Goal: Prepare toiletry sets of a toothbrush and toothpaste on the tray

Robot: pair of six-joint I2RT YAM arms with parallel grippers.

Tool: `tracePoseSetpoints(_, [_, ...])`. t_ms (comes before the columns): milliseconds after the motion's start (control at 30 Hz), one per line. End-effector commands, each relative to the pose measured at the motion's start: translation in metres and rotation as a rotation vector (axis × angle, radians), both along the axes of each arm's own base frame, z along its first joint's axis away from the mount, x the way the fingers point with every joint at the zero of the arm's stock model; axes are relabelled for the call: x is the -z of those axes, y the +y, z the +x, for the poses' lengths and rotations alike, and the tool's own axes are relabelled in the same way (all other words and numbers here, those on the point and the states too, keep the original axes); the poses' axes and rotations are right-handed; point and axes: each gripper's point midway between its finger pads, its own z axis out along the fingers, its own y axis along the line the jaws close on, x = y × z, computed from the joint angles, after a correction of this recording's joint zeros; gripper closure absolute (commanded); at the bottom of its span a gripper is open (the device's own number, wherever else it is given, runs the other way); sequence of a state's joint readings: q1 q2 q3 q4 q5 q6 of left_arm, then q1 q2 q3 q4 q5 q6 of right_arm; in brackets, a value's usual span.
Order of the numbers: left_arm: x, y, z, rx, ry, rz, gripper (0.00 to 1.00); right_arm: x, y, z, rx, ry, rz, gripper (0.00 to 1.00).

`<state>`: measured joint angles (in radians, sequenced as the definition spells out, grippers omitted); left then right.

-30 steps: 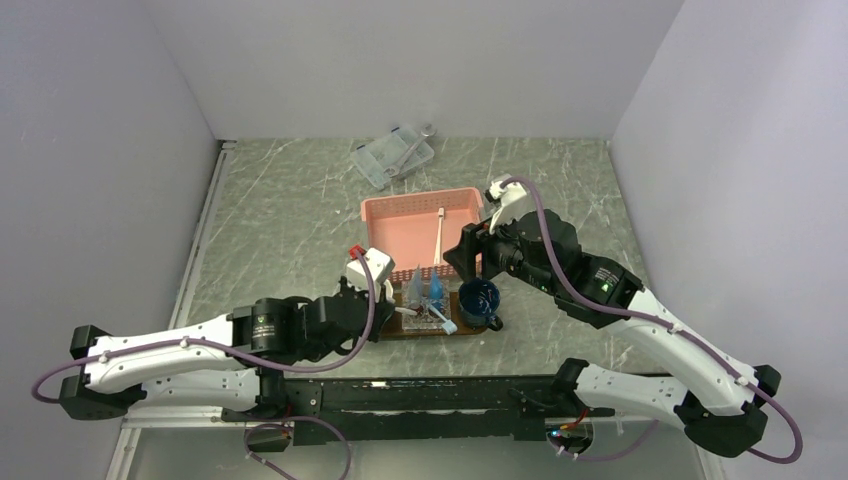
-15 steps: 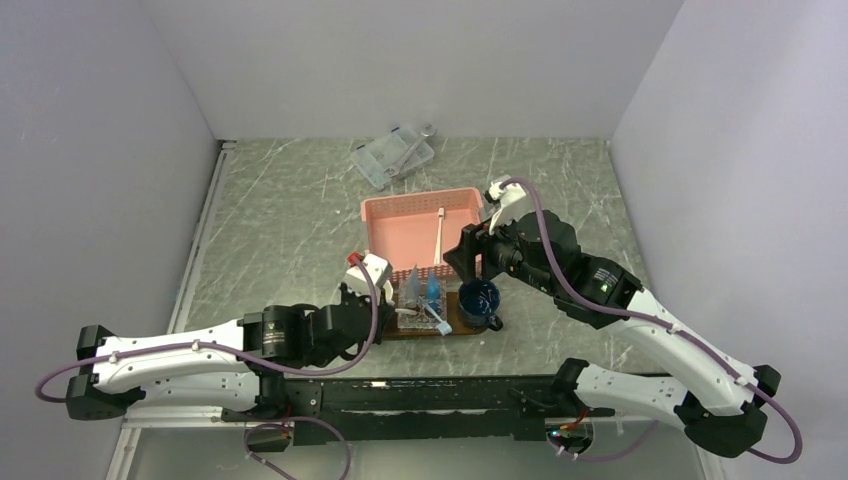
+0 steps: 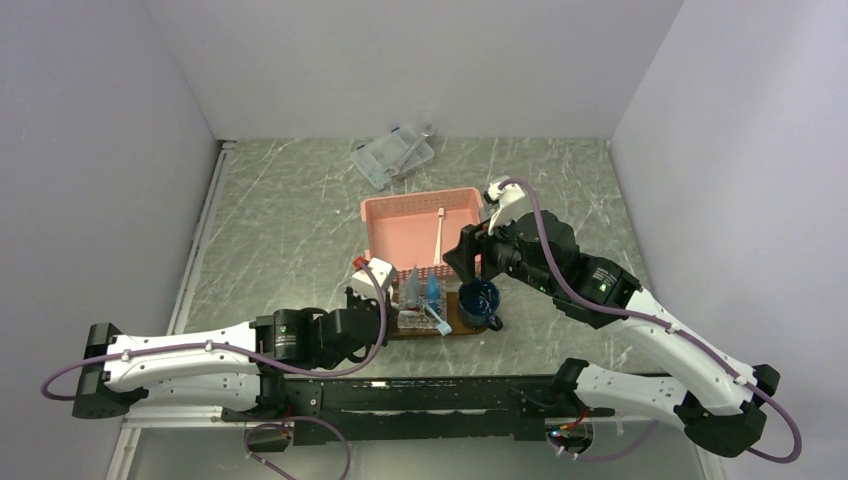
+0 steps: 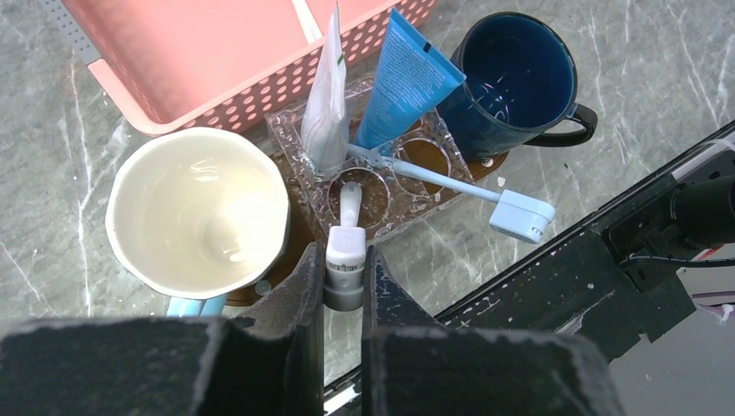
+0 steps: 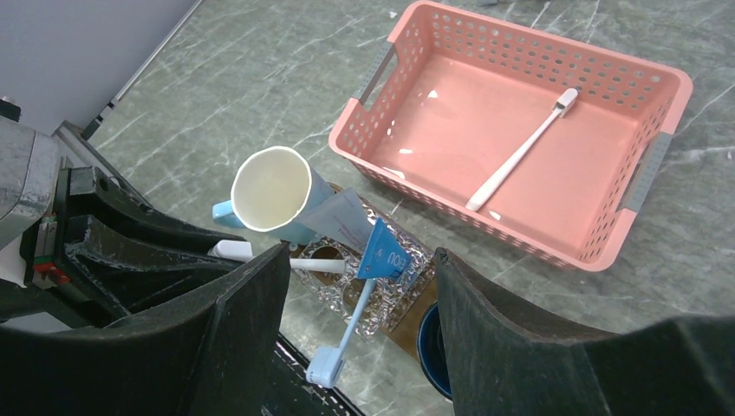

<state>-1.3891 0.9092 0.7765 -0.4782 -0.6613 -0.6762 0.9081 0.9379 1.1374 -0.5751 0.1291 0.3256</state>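
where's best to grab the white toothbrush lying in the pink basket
Probably mid-handle, straight down from above, jaws across its width. The white plastic toothbrush lies flat and diagonal on the floor of the pink slotted plastic basket, clear of its walls, which would block a sideways approach.

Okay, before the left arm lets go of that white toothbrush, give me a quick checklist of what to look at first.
1. Left gripper shut on the white toothbrush: ok.
2. Far end of that toothbrush in a front hole of the clear holder: ok; how deep, cannot tell.
3. Holder resting on the tray: ok.
4. Bright blue toothpaste and pale toothpaste standing in the holder: ok.
5. Light-blue toothbrush seated in a hole: ok, it leans out over the front.
6. Right gripper open, above the set and apart from the left one: ok.
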Motion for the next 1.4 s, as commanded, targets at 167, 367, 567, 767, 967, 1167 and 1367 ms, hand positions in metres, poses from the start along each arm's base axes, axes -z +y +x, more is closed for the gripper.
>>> tracePoseSetpoints(167, [-0.003, 0.001, 0.004, -0.052, -0.009, -0.054, 1.00, -0.006, 0.003, 0.005, 0.010, -0.015, 0.027, 0.36])
tracePoseSetpoints(367, [0.003, -0.001, 0.004, -0.053, 0.000, -0.042, 0.88, -0.004, 0.004, 0.005, 0.008, -0.012, 0.023, 0.36])
tracePoseSetpoints(567, [0.005, -0.005, 0.003, -0.042, 0.005, -0.039, 0.78, -0.004, 0.003, 0.004, 0.010, -0.012, 0.022, 0.36])
tracePoseSetpoints(767, [0.006, -0.003, 0.003, -0.046, 0.004, -0.032, 0.73, -0.003, 0.003, 0.004, 0.009, -0.009, 0.020, 0.36])
tracePoseSetpoints(967, [0.005, -0.001, 0.003, -0.049, 0.003, -0.039, 0.66, -0.002, 0.005, 0.005, 0.006, -0.007, 0.019, 0.36])
tracePoseSetpoints(1167, [0.004, 0.000, 0.003, -0.049, 0.003, -0.045, 0.65, -0.001, 0.007, 0.005, 0.003, -0.006, 0.017, 0.36])
tracePoseSetpoints(1367, [-0.009, -0.001, 0.003, -0.031, -0.009, -0.051, 0.59, -0.003, 0.005, 0.005, 0.005, -0.009, 0.015, 0.35])
